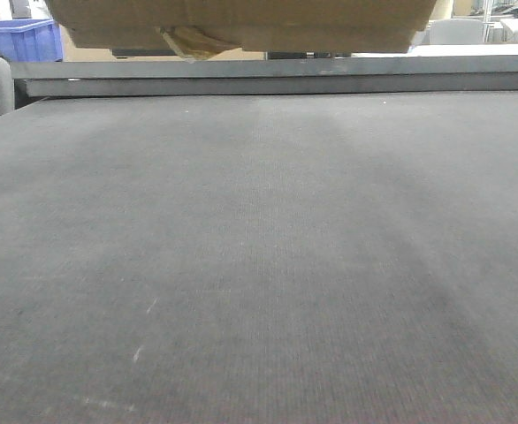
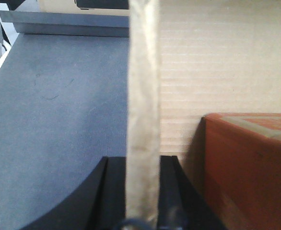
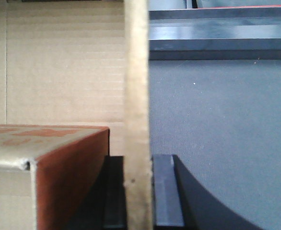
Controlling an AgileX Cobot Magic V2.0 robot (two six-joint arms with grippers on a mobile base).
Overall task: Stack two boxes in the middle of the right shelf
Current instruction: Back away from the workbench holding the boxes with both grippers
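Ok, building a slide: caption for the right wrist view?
Right gripper pinching the wall of a cardboard box, a reddish box inside, grey table beyond.

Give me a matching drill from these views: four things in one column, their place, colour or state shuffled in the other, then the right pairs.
Things
1. cardboard box
2. blue bin
3. tabletop
4. red-orange box

Descriptions
A. grey, filling the front view's foreground
B. sitting inside another box
C. far left background
D. side walls pinched in both arms' jaws

Pairs: 1-D, 2-C, 3-A, 4-B
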